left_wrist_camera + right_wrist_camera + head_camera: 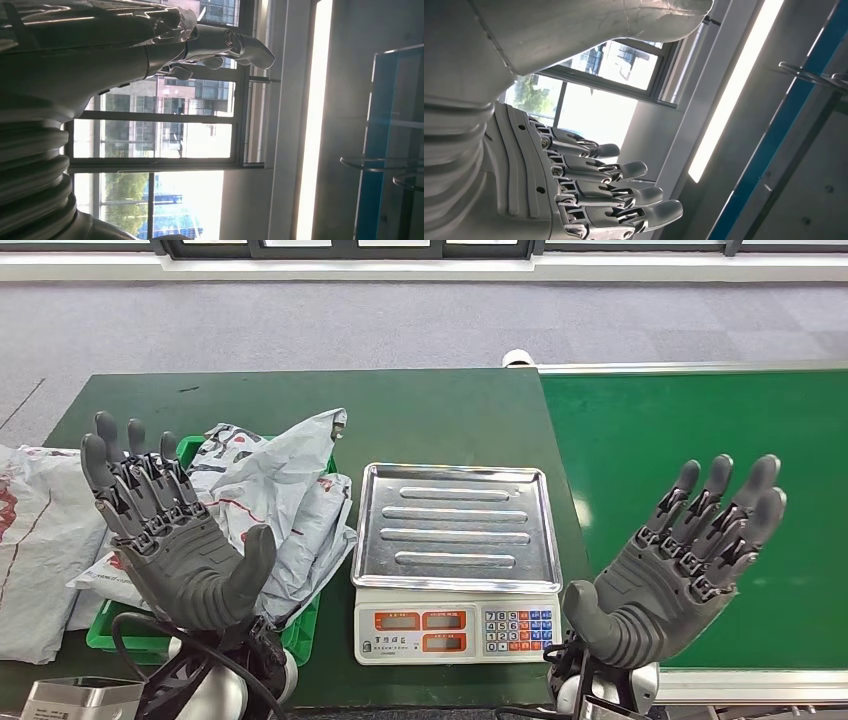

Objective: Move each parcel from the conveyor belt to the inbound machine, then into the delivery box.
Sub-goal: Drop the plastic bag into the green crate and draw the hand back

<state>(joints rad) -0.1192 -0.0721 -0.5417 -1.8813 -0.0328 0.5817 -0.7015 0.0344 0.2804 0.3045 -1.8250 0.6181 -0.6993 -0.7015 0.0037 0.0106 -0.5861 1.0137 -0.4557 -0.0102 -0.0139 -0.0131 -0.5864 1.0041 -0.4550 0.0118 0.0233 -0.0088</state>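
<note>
**Both hands raised and empty; parcels piled in the green crate**

Nearest you, the left hand (175, 540) and the right hand (680, 570) are lifted upright over the front edge of the dark green bench (440, 415), fingers (720, 500) spread apart and holding nothing. Between the hands sits the white electronic scale with its ribbed steel weighing tray (455, 525); the tray is bare. Just left of the scale, behind your left hand, grey plastic mailer parcels (285, 490) are heaped in a green plastic crate (300, 625), spilling over its rim. Another grey parcel (35, 540) lies on the bench at the far left. To the right, the bright green conveyor belt (690, 420) runs alongside the bench.
</note>
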